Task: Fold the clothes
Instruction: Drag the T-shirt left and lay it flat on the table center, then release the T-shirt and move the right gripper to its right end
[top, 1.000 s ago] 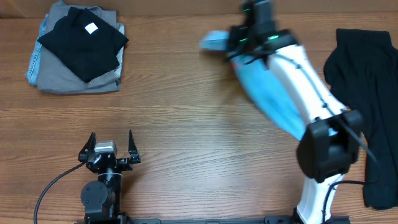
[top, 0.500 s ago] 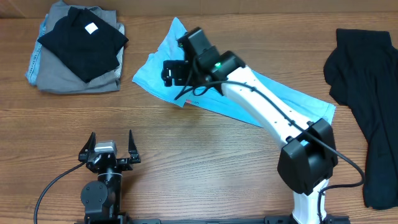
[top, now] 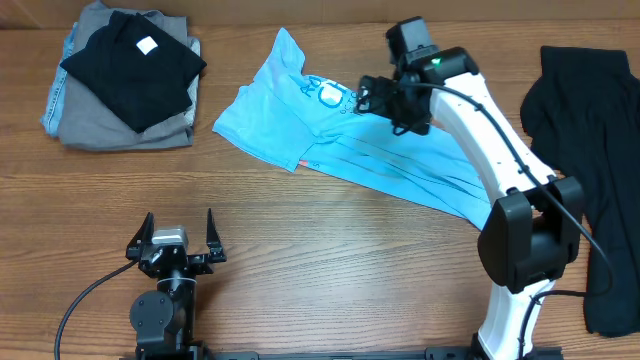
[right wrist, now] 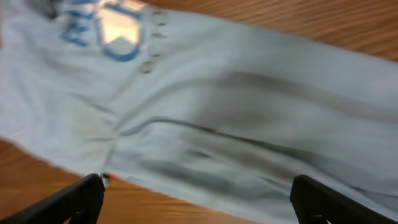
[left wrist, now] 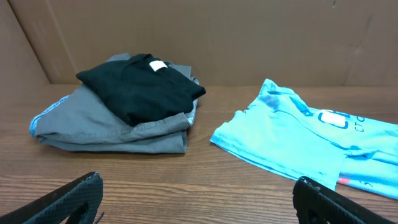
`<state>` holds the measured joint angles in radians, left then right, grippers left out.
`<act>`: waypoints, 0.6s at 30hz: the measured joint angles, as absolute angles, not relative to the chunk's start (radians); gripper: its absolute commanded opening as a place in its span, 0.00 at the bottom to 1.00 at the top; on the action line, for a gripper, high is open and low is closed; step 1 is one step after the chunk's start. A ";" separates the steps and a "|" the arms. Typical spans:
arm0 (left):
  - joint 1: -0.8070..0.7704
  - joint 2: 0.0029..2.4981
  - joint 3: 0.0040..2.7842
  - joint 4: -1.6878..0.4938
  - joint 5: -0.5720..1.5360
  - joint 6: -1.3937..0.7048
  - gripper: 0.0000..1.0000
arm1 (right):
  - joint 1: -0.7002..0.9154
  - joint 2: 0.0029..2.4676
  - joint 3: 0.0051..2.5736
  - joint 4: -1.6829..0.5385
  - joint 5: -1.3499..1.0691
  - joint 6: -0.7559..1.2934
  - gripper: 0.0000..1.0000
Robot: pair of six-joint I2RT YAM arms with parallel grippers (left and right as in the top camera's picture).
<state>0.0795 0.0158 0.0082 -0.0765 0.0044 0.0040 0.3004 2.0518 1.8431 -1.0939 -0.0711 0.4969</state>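
Two grippers are standing wide and holding nothing as I am starting on a light blue T-shirt, which is lying rumpled and slantwise on the table, running from the upper middle of the overhead frame down towards the right. My right gripper is hovering over the shirt's upper part, just beside the small print that is facing up. Its fingers are spread well apart with only creased cloth showing between them in the right wrist view. My left gripper is resting equally wide at the lower left, well apart from the shirt.

By my reckoning, the job in hand is laying the shirt flat before any fold. Doing that well is going to mean pinching the fabric at an edge or a sleeve, not in the bunched middle, drawing the long creases out towards the lower right, and bringing my left gripper in so both sides are being pulled evenly.

No container is showing anywhere. The nearest thing to one is the stack of folded clothes at the upper left, with a black garment lying on top, and another dark garment is sprawling at the right edge.
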 measured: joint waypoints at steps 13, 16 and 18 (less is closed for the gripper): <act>0.080 0.016 0.008 -0.077 0.004 0.004 1.00 | 0.033 2.049 1.660 -1.034 0.040 0.514 1.00; 0.080 0.016 0.008 -0.076 0.004 0.004 1.00 | -0.038 2.049 1.634 -1.046 0.011 0.518 1.00; 0.080 0.016 0.008 -0.076 0.004 0.004 1.00 | -0.064 2.049 1.613 -1.043 -0.017 0.520 1.00</act>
<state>0.0795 0.0158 0.0082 -0.0765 0.0044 0.0040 -0.0643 2.0487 1.6131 -1.0431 -0.0170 0.5201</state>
